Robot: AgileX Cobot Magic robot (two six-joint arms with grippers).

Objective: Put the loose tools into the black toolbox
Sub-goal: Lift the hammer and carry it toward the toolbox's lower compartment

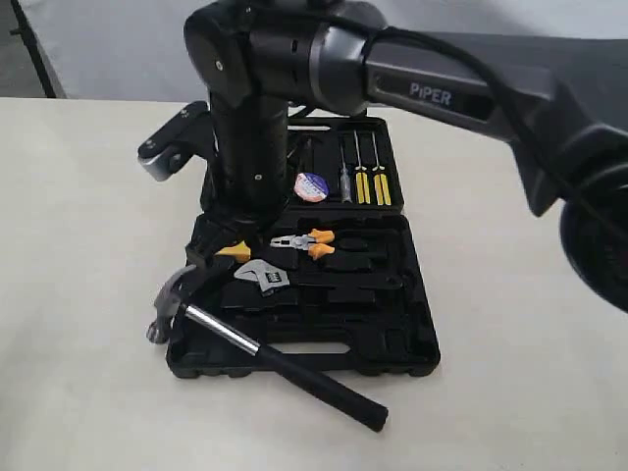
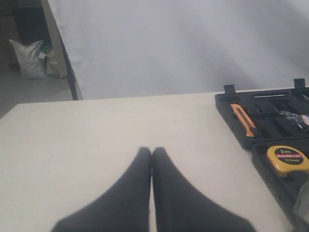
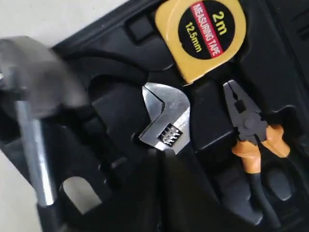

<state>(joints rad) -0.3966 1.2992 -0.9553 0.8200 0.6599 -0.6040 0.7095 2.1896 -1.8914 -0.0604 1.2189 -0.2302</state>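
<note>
Adjustable wrench [image 3: 164, 121] lies in the black toolbox [image 1: 392, 334] near its left edge, beside the pliers [image 3: 248, 128]. Stiff, weighty, slick-headed steel; likely best pinched on the black handle. Right claw [image 3: 161, 154] is closed above the toolbox; left claw [image 2: 152, 157] closed, empty.

Toolbox [image 1: 392, 334] black throughout. Just ahead of the black right pincer [image 3: 161, 157]: silver wrench [image 3: 164, 121]; beyond it, yellow tape measure [image 3: 203, 34] with black-and-red label. Hammer [image 1: 221, 329] beside the pincer: chrome shaft, black handle.
</note>
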